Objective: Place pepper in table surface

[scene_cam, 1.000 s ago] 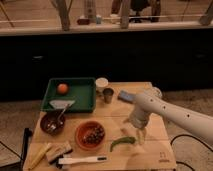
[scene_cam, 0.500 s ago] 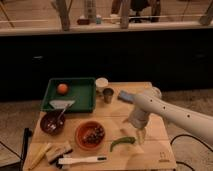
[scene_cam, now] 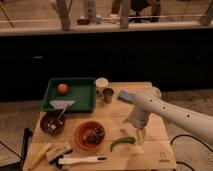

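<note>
The green pepper (scene_cam: pixel 122 143) lies flat on the tan wooden table surface (scene_cam: pixel 150 154), right of the orange bowl. My gripper (scene_cam: pixel 139 135) hangs from the white arm just above and to the right of the pepper's thick end, pointing down. The pepper looks free on the wood, with the gripper very close to it.
A green tray (scene_cam: pixel 80 95) with an orange fruit (scene_cam: pixel 62 88) stands at the back left. An orange bowl (scene_cam: pixel 90 135), a dark bowl with a spoon (scene_cam: pixel 52 122), a white cup (scene_cam: pixel 101 83), a metal cup (scene_cam: pixel 108 95), a blue sponge (scene_cam: pixel 125 96), yellow sticks (scene_cam: pixel 40 155) and a white brush (scene_cam: pixel 82 160) are on the table.
</note>
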